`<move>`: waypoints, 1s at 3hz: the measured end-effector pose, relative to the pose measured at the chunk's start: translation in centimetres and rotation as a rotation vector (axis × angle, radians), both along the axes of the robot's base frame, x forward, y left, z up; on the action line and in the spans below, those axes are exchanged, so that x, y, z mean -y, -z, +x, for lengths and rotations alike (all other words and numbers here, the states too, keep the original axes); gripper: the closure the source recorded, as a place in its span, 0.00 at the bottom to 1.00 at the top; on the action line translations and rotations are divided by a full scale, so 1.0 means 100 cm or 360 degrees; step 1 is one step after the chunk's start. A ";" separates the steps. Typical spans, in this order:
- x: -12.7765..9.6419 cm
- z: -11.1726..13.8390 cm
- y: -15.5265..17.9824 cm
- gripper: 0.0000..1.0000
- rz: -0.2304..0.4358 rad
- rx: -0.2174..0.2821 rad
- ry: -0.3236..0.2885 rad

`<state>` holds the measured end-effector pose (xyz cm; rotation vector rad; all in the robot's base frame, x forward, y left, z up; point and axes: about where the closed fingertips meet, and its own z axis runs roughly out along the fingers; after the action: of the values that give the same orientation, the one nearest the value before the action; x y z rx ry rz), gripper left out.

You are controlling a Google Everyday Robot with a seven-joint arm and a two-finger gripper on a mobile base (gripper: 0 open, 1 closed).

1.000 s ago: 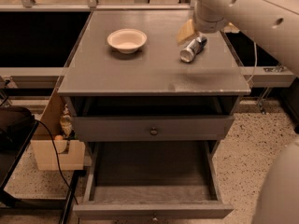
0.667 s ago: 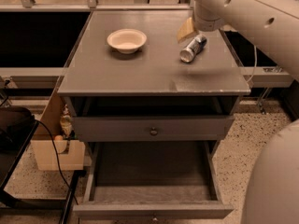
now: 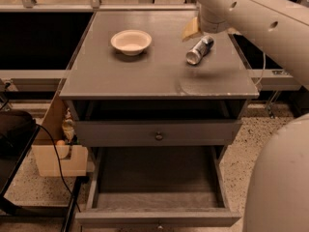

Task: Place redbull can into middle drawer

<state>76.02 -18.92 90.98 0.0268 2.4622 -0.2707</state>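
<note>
The redbull can (image 3: 199,50), slim and silver with dark markings, lies on its side on the right part of the grey cabinet top (image 3: 159,76). My gripper (image 3: 195,32) hangs just behind and above the can's far end, at the tip of the pale arm that comes in from the upper right. Below, the middle drawer (image 3: 157,217) stands pulled out toward me, its dark floor bare.
A cream-white bowl (image 3: 131,41) sits on the left part of the top. The upper drawer with a round knob (image 3: 158,136) is closed. A cardboard box (image 3: 58,153) and a black cable stand on the floor at left. A large arm section (image 3: 280,178) fills the lower right.
The can and bowl have stayed put. The arm's near section at lower right has swung further into view, and the gripper end has barely shifted.
</note>
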 end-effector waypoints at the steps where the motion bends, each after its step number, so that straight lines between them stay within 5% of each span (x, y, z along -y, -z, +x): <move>1: 0.002 0.008 0.008 0.00 0.0078 0.0017 0.0027; 3: -0.002 0.029 0.026 0.00 0.0166 0.0041 0.0066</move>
<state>78.89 -18.71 88.38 0.1250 2.4503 -0.1586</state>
